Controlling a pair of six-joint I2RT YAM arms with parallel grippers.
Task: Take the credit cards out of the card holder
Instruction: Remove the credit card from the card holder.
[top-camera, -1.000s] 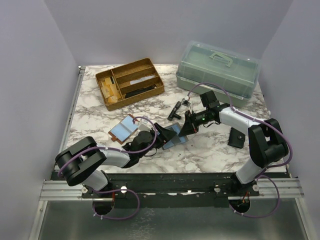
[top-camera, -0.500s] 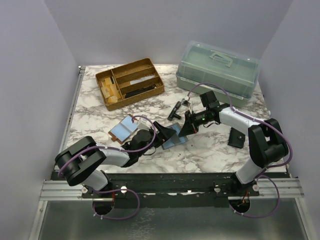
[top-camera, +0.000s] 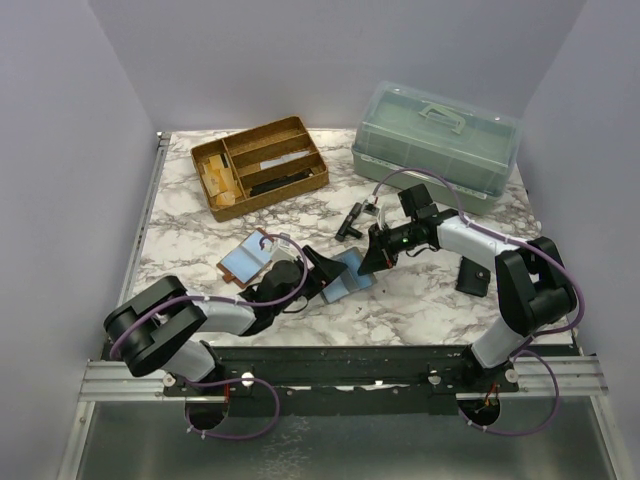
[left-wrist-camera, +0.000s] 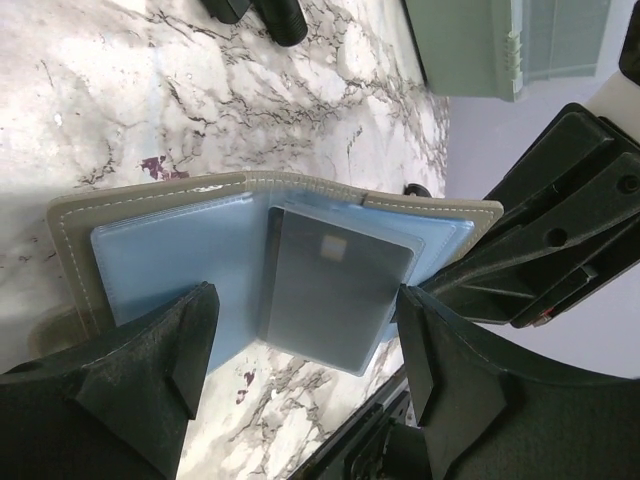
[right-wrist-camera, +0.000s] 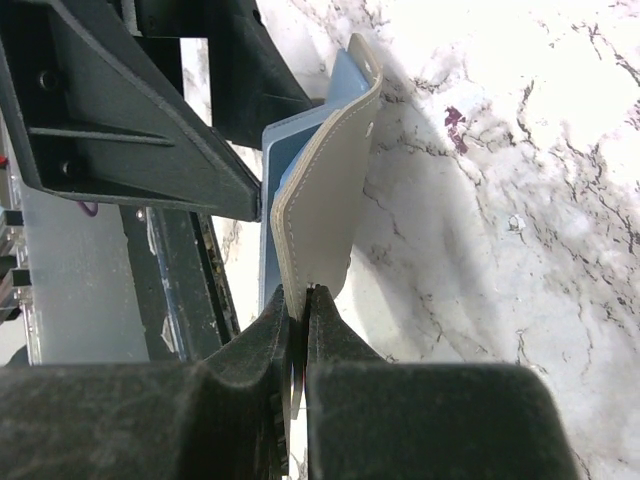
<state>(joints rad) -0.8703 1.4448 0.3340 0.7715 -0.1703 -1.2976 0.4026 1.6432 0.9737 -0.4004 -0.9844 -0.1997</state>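
The right gripper is clenched on one edge of the card holder, propping it open on the tabletop so the left gripper, spread wide, can straddle the credit card tucked inside.

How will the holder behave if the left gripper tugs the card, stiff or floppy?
Probably floppy: the holder curves above where the right gripper pinches its cover. It looks thin and light, so it may lift or drag with only that one edge pinned. The card looks flat and stiffer, lying between the open fingers of the left gripper.
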